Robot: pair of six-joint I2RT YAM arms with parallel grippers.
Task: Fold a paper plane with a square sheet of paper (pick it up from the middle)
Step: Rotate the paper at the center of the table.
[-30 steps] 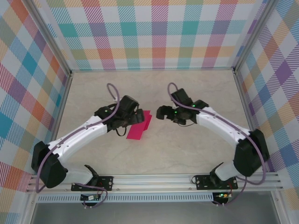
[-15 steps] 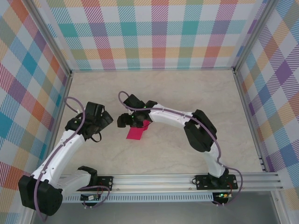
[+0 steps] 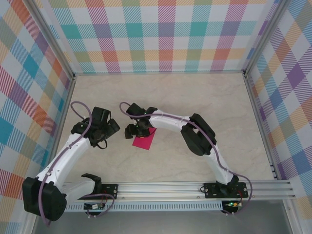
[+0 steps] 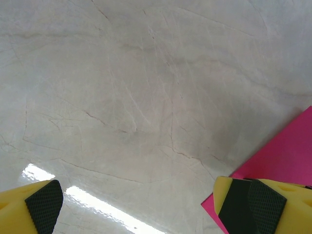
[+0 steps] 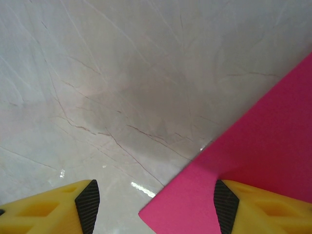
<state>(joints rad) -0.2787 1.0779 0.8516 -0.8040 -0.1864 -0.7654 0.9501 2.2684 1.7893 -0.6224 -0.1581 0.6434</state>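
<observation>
square sheet of paper flat, left of table centre | left arm bent, left tool wide open beside it | right arm stretched across leftward, right tool parted astride its edge

One high rear overview, two close wrist views.
Wrist cameras face the table, probably sharing the pink paper.

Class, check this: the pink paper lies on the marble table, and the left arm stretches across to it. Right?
No: the right arm stretches across, its pincer at the pink paper on the marble table. The top view shows it.
</observation>
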